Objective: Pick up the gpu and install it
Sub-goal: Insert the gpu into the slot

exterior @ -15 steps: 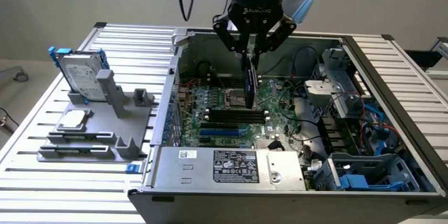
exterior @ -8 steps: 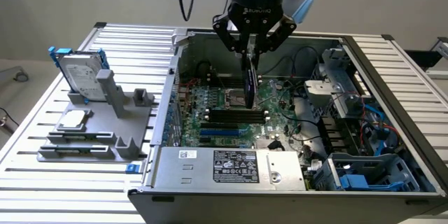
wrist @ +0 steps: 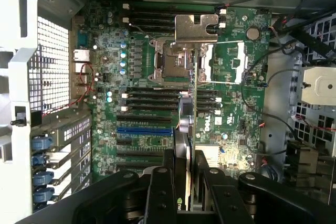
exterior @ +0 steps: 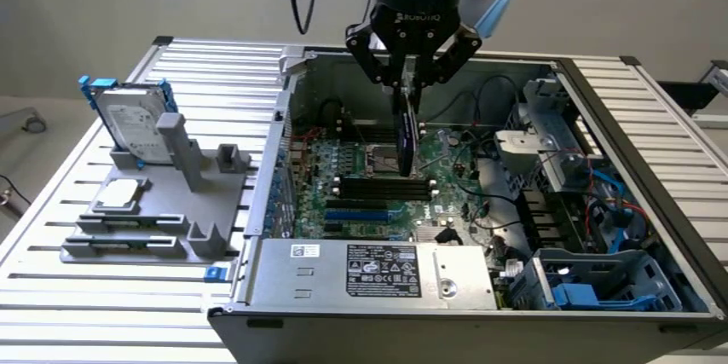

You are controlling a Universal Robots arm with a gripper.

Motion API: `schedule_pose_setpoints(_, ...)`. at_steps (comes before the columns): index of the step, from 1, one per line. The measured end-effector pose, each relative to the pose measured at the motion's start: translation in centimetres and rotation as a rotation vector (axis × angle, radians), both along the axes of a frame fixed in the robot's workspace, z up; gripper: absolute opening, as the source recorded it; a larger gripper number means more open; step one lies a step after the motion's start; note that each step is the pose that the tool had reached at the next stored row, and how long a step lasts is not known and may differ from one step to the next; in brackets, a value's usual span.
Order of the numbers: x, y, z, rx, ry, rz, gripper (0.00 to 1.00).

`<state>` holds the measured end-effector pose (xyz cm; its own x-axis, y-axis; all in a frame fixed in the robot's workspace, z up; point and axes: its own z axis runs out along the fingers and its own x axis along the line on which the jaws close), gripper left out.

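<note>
The gripper [exterior: 411, 83] is clenched on the gpu [exterior: 407, 130], its fingers [wrist: 161, 192] pinching the upper edge of the card; the card hangs upright, edge down, inside the open computer case [exterior: 637, 125], above the motherboard [exterior: 353, 159] and just beside the processor socket [wrist: 170, 59], not touching the board as far as I can tell.

As I judge it, the step in hand is bringing the card to its slot. To do that well the card should stay plumb, with its lower edge lined up along the slot's length; from the wrist view it seems to cross the blue slot [wrist: 144, 129] and the black slots around it rather than run along them, so the lining-up matters most. It should go down straight and slowly, clear of the loose cables [exterior: 489, 100] nearby, with even pressure and no rocking.

The card is thin and flat; seen edge-on it reads as a dark plate, with a green board face on one side and a darker, thicker layer on the other. A silver metal piece [wrist: 197, 27] sits at its far end, probably its bracket, though I cannot be sure.
</note>
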<state>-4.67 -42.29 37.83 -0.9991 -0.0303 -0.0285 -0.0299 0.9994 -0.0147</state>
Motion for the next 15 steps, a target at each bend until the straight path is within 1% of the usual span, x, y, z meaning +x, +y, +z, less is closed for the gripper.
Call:
schedule_pose_setpoints(2,-0.01,0.00,0.00,0.0000,0.0000,0.000,0.26)
schedule_pose_setpoints(3,0.00,0.09,-0.06,-0.0008,-0.0001,0.000,0.26)
schedule_pose_setpoints(4,-0.09,0.22,-0.13,-0.0028,-0.0001,0.000,0.26)
schedule_pose_setpoints(5,-0.16,0.22,-0.20,-0.0026,-0.0003,0.007,0.26)
schedule_pose_setpoints(15,-0.17,0.22,-0.75,-0.0030,-0.0005,0.185,0.26)
